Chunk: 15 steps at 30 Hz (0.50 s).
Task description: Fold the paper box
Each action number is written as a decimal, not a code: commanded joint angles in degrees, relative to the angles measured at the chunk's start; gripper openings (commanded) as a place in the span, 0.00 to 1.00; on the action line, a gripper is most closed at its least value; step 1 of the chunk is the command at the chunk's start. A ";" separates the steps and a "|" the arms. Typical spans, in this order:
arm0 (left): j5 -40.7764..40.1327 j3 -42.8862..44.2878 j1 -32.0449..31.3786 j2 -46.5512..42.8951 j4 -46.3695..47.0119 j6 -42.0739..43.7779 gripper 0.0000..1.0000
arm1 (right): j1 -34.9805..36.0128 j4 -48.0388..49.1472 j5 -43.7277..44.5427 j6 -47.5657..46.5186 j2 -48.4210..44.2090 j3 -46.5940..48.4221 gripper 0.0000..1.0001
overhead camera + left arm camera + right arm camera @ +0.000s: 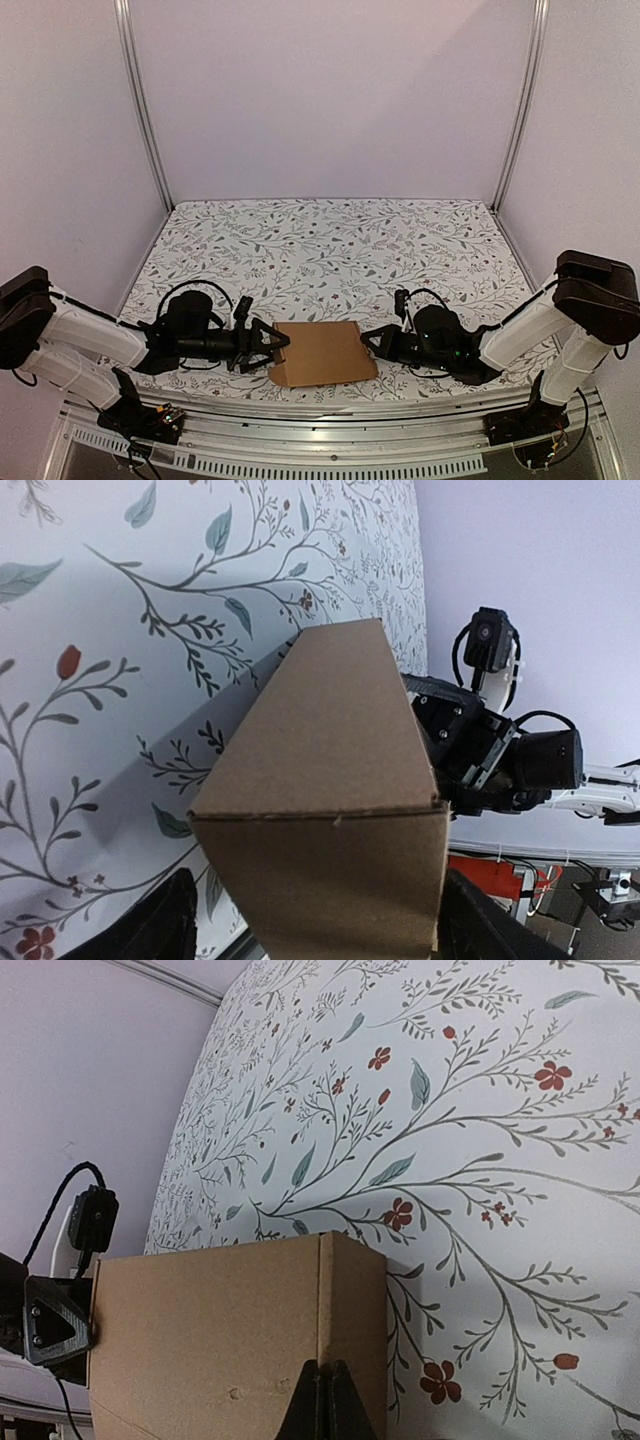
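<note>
The paper box is plain brown cardboard and lies near the table's front edge between my two grippers. My left gripper is open at the box's left end. In the left wrist view the box fills the space between the two dark fingers, and a gap shows beside the left finger. My right gripper is at the box's right edge. In the right wrist view its fingertips are shut together and lie against a crease of the box. No cardboard shows between them.
The table has a white cloth with a leaf and flower print. Pale walls and metal posts close it in at the back and sides. A metal rail runs along the front edge, just in front of the box.
</note>
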 commanded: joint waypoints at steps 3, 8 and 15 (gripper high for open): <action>1.28 -0.23 0.68 1.91 4.61 -1.08 0.73 | -0.05 -7.65 0.52 -0.36 1.57 -1.27 0.00; 2.36 0.04 0.68 4.23 7.03 -1.80 0.66 | -0.06 -8.01 0.70 -0.72 1.34 -1.23 0.00; 3.31 0.11 0.68 5.36 9.54 -2.77 0.53 | -0.07 -9.11 1.12 -1.29 0.68 -1.01 0.00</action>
